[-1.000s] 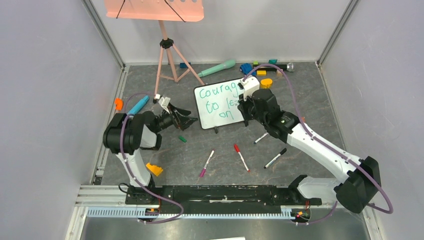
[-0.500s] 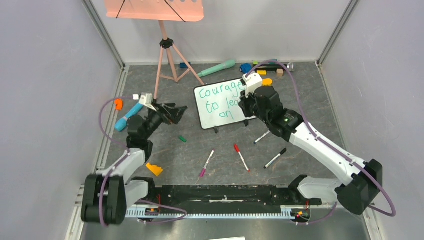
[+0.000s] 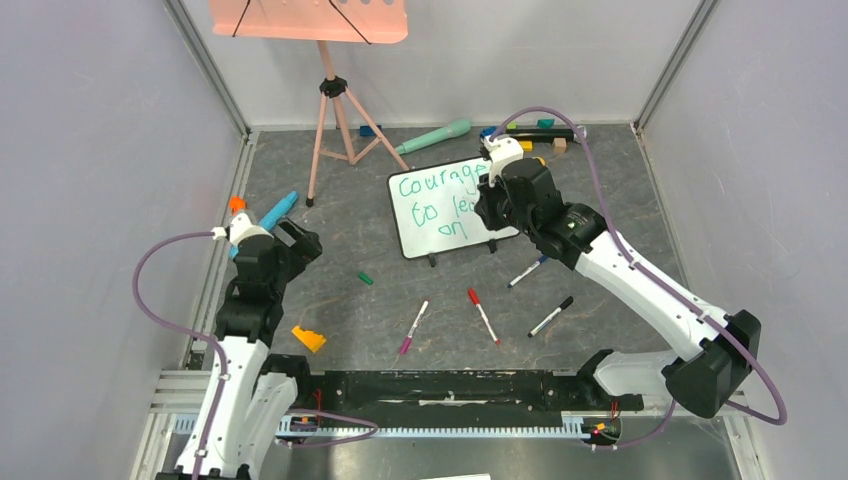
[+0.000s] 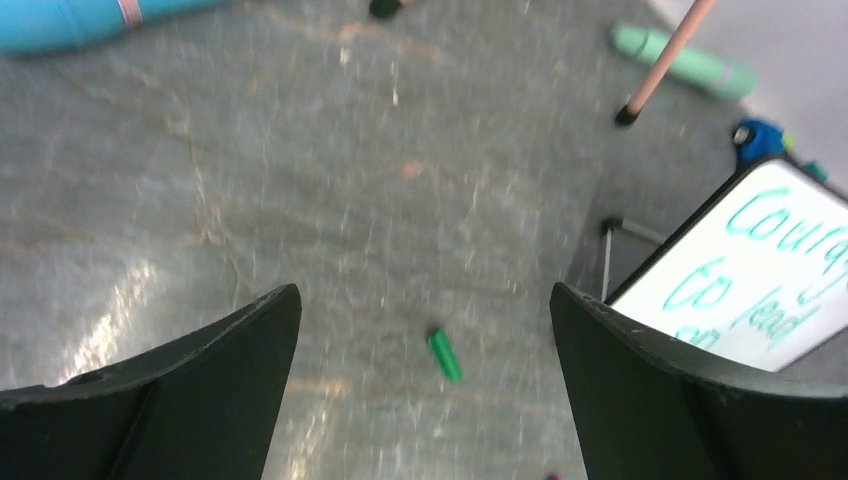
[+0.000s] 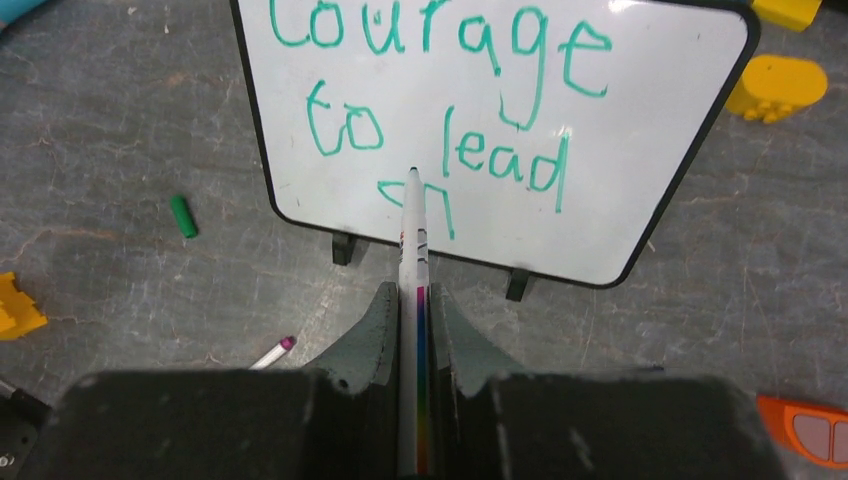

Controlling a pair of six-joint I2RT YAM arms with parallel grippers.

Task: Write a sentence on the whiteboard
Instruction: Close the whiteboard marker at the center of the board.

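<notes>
The grey table (image 3: 330,290) carries everything; the right arm (image 3: 640,285) reaches forward across it to the whiteboard (image 3: 440,210), which stands propped on its two little feet near the middle, towards the far side; the left arm (image 3: 255,290) is drawn in at the left, well apart from the board; the left fingers (image 4: 220,350) are spread wide with nothing between them.

The right fingers (image 5: 375,320) are clenched on a marker (image 5: 413,230), its tip over the third line of the sentence (image 5: 440,40); "courage" and "to lead" read whole, while the marker partly hides the last word; I cannot tell whether the tip touches the surface. My judgement is that the writing is finished; the next move calls for a clean lift straight off, without smearing fresh ink.

The bottom rim lies just beneath that line, so there is little room downward; blank white remains to the right of it; a hard press might push the board back. A green cap (image 3: 366,278) lies apart, to the board's left.
</notes>
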